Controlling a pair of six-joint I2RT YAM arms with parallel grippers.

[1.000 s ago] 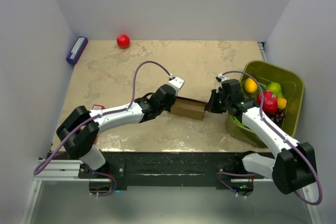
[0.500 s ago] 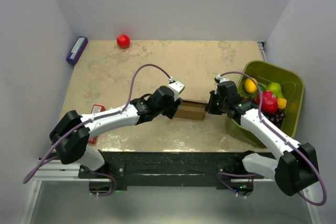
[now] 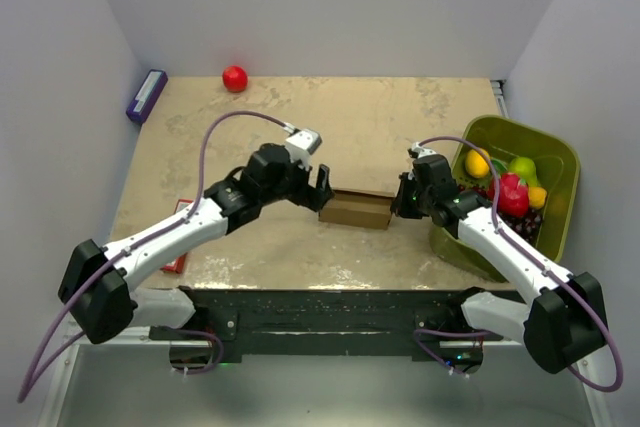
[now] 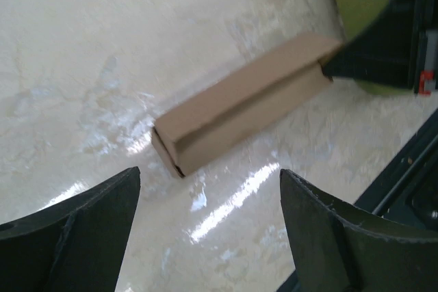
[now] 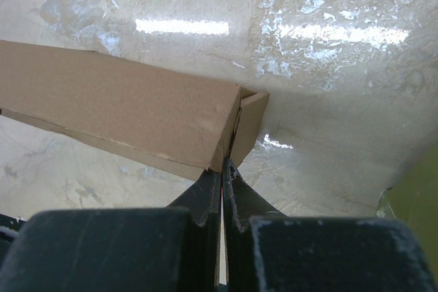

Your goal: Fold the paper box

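The paper box (image 3: 355, 209) is a long, flat brown cardboard box lying on the table between the two arms. In the left wrist view the paper box (image 4: 239, 107) lies ahead with its near end flap slightly ajar. My left gripper (image 3: 315, 189) hovers just left of that end, open, and nothing is between the jaws of the left gripper (image 4: 209, 172). My right gripper (image 3: 400, 202) is at the box's right end. The right wrist view shows the right gripper (image 5: 222, 169) shut, its tips touching the seam between the box's side and its end flap (image 5: 250, 124).
A green bin (image 3: 558, 147) holding several fruits stands at the right edge, close behind the right arm. A red ball (image 3: 234, 78) and a purple box (image 3: 146, 95) lie at the back left. A red pack (image 3: 184, 206) peeks from under the left arm.
My left gripper has opened, let go of the box's left end and risen. The box and the right gripper have stayed put.
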